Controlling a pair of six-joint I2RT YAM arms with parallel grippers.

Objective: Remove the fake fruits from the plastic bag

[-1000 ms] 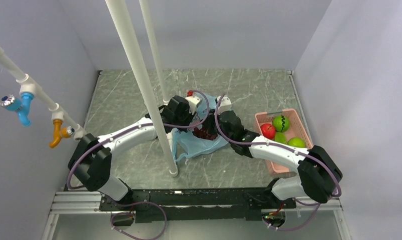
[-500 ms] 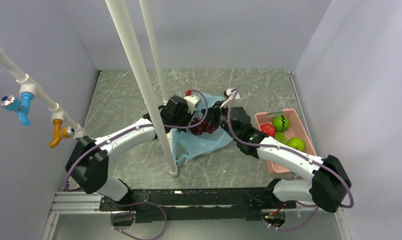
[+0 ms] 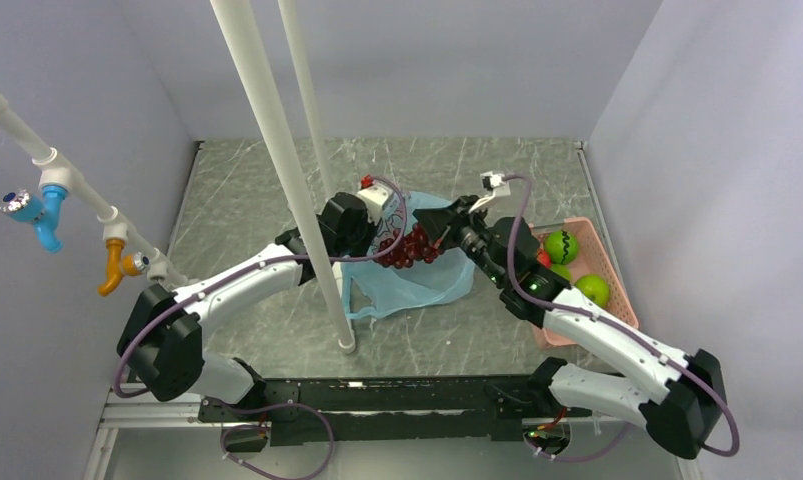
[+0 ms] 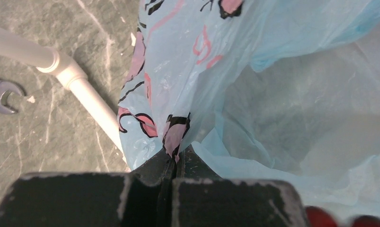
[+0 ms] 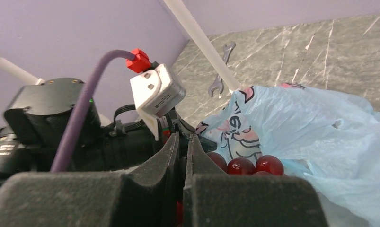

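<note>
The light blue plastic bag (image 3: 417, 285) lies crumpled mid-table, one edge pulled up. My left gripper (image 3: 387, 232) is shut on that printed edge; the left wrist view shows the film pinched between the jaws (image 4: 172, 152) and the bag's inside (image 4: 282, 99). My right gripper (image 3: 435, 232) is shut on the dark red-purple grape bunch (image 3: 409, 248) and holds it above the bag's mouth. In the right wrist view the glossy grapes (image 5: 240, 165) show just right of my gripper (image 5: 183, 142), with the bag (image 5: 315, 123) behind.
A pink basket (image 3: 580, 221) at the right holds three green fruits (image 3: 560, 246) (image 3: 592, 287); a red one is mostly hidden by my right arm. A slanted white pole (image 3: 287, 180) stands beside the left arm. A wrench (image 5: 221, 80) lies on the table left of the bag.
My right gripper has risen with the grape bunch, lifting it out of the bag. My left gripper has lifted the bag's edge slightly.
</note>
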